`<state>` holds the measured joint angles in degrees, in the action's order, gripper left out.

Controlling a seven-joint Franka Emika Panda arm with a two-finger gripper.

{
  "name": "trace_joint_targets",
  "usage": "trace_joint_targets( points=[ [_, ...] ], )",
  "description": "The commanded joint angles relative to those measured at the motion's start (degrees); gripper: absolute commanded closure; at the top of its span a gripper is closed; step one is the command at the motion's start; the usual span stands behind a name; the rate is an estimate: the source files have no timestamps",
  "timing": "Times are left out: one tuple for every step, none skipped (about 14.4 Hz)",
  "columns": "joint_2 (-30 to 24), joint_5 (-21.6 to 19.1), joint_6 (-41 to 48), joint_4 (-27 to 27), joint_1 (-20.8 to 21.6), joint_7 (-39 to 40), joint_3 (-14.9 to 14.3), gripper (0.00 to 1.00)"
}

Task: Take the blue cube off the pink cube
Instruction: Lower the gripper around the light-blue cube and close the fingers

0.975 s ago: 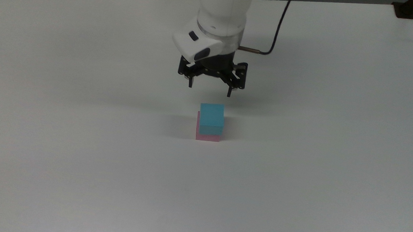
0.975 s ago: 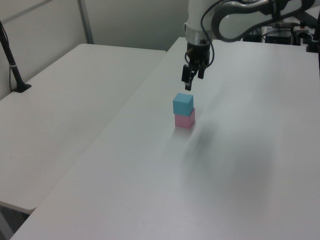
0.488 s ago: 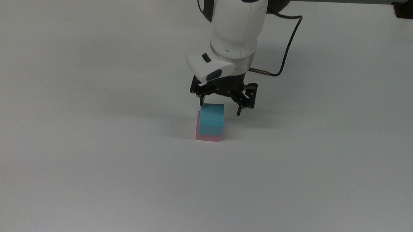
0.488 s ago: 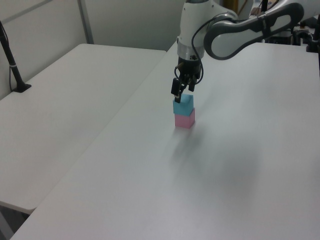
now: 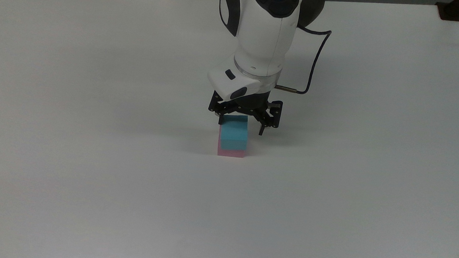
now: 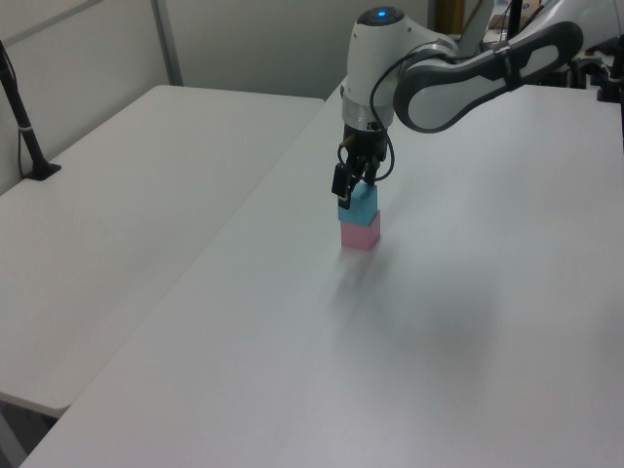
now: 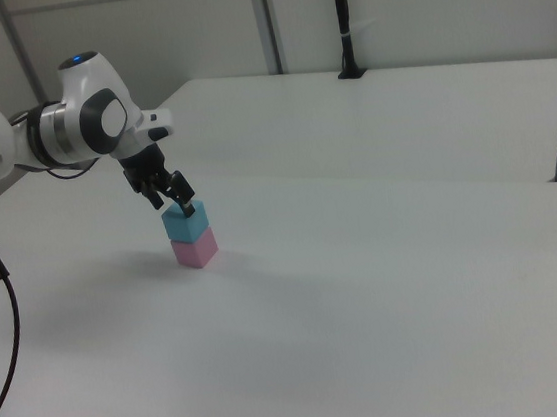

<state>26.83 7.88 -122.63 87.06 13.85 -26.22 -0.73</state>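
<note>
Partly hidden behind the blue cube (image 5: pixel 234 136), the spread claw (image 5: pixel 240 127) straddles it atop the pink cube (image 5: pixel 231 153).

Gripper (image 5: pixel 240 127) now lower and nearer the blue cube (image 5: pixel 234 136) than a second ago: then well above and behind it in the top view, now down at its top edge. Jaws spread, one fingertip at each side of the blue cube's upper part. Arm's wrist, with a lit blue dot, now shows above the blue cube in the top view.
</note>
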Motion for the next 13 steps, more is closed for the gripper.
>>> trace_joint_targets(
  points=[
    [1.64, 2.31, -0.59, -0.84, 0.65, -0.59, -0.68, 0.00],
    [2.08, 3.19, -0.67, -0.84, 0.83, -0.50, -0.68, 0.00],
    [2.61, 3.89, -0.68, -0.84, 0.91, -0.41, -0.68, 0.00],
    [2.61, 4.07, -0.68, -0.84, 0.92, -0.41, -0.59, 0.00],
    [2.53, 3.90, -0.68, -0.84, 0.83, -0.50, -0.59, 0.00],
    [2.35, 3.73, -0.59, -0.93, 0.91, -0.85, -0.59, 0.00],
    [2.18, 3.46, -0.41, -1.37, 1.09, -1.02, -0.50, 0.00],
    [2.09, 3.29, -0.24, -1.63, 1.27, -1.20, -0.42, 0.00],
    [1.74, 3.28, -0.06, -1.72, 1.35, -1.46, -0.42, 0.00],
    [1.12, 3.20, 0.03, -1.72, 1.36, -1.64, -0.24, 0.00],
    [0.60, 3.11, 0.11, -1.72, 1.36, -1.81, 0.28, 0.00],
    [0.07, 3.02, 0.12, -1.72, 1.36, -1.90, 0.64, 0.00],
    [-0.37, 3.02, 0.20, -1.72, 1.36, -1.90, 0.90, 0.00]
  ],
)
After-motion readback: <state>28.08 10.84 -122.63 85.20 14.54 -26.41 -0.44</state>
